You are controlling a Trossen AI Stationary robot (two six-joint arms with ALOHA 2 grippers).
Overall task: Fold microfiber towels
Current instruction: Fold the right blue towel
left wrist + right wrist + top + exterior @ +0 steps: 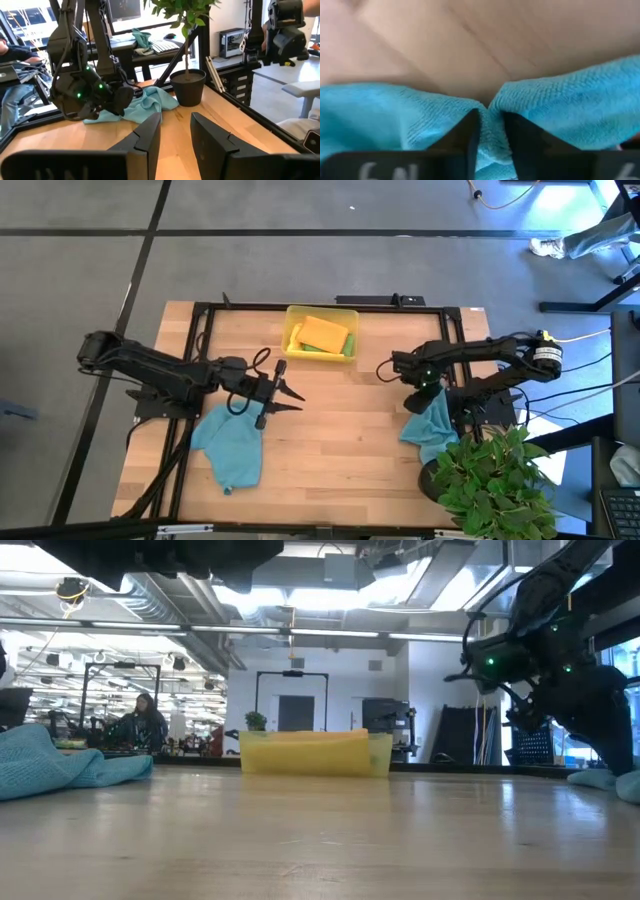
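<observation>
Two teal-blue microfiber towels lie crumpled on the wooden table. One teal towel (230,448) lies near the left front, with my left gripper (287,391) hovering open and level just past its far edge, nothing between its fingers (175,122). The other teal towel (433,430) lies at the right, beside a potted plant; my right gripper (425,394) points down on its far edge, closing on the cloth (491,117). A translucent yellow tray (292,330) at the far middle holds an orange towel (322,332) and a green one (336,349). My right gripper is closing on a raised pucker of the teal towel's far edge (492,131) between its two fingers, coming from above and pointing steeply down. The cloth bunches into the gap from both sides. The rest of the towel (570,100) lies slack on the table.
A potted plant (492,478) stands at the near right corner, close in front of the right towel. Bare wood (340,440) stretches between the two towels. A black frame (200,340) runs around the table's edges.
</observation>
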